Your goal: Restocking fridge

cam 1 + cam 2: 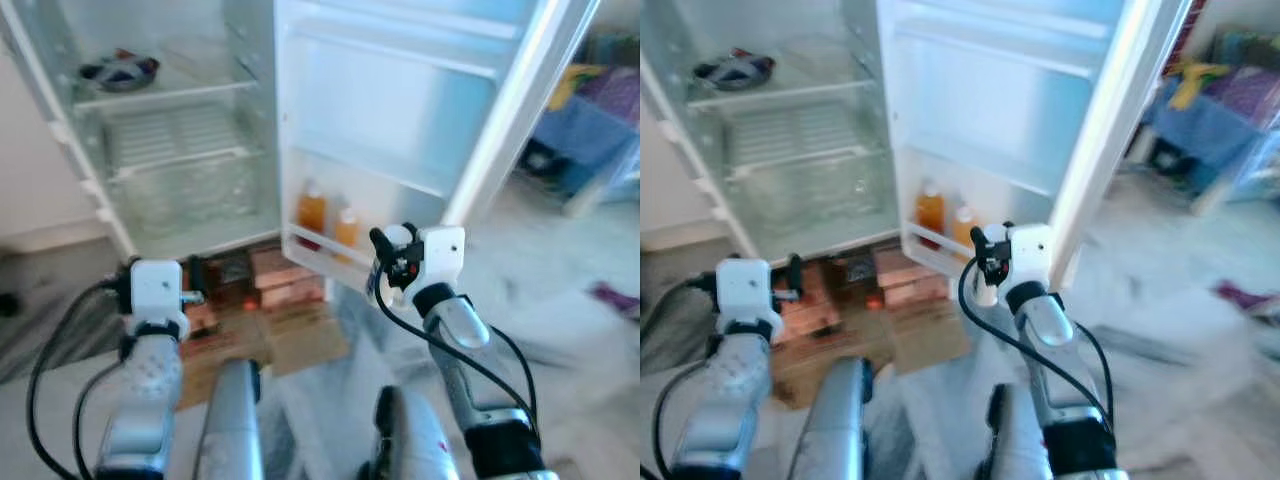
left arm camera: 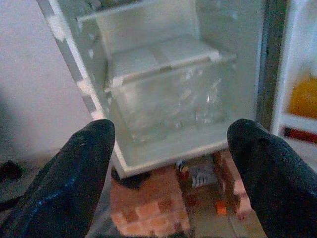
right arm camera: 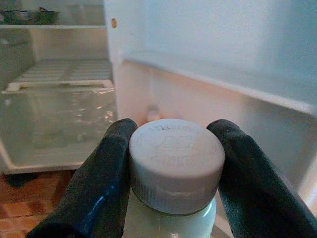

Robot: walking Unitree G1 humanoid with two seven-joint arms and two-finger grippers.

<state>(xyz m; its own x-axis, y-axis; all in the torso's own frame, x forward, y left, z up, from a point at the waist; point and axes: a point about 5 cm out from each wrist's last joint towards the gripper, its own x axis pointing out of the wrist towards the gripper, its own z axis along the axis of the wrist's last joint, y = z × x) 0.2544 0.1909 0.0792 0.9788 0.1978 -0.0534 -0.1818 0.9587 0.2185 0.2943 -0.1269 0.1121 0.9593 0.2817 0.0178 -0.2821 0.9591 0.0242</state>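
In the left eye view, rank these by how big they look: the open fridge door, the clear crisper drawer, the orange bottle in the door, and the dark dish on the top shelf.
1. Fridge door
2. Crisper drawer
3. Dark dish and orange bottle: look alike in size, and blur leaves their order unsure.

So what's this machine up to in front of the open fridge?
It is restocking the fridge. Its right tool is shut on a white-capped bottle, held up before the open door, whose lowest shelf holds two orange bottles. The left tool is open and holds nothing, pointed at the clear bottom drawer. A dark dish sits on an upper shelf.
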